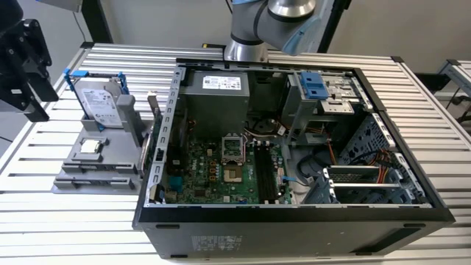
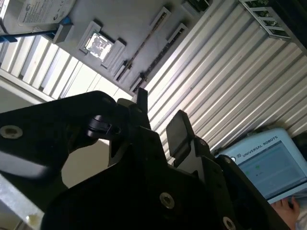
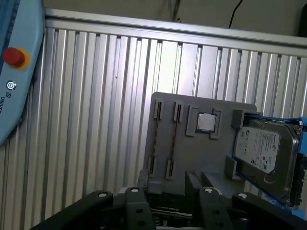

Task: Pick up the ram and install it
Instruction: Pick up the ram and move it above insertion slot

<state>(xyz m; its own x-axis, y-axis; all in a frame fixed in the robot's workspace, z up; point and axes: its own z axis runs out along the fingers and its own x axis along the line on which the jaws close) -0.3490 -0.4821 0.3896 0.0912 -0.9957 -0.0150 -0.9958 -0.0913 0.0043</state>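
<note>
The ram (image 3: 154,139) stands on its edge as a thin dark strip in one long slot of the grey holder (image 3: 192,158), and it shows again as a fine line (image 2: 146,40) in the second wrist view. My gripper (image 3: 167,181) hovers well above the holder's near end, open, with nothing between its black fingers (image 2: 180,129). In the exterior view the gripper (image 1: 33,105) hangs at the exterior view's left edge, above and beside the holder (image 1: 96,165).
An open computer case (image 1: 294,218) lies on the slatted metal table (image 1: 66,221), with its motherboard (image 1: 213,165) and long black slots (image 1: 266,171) exposed. The holder also carries a hard drive (image 1: 99,102) and a processor chip (image 1: 90,146). A teach pendant (image 2: 268,163) and a person's hand (image 2: 288,208) are nearby.
</note>
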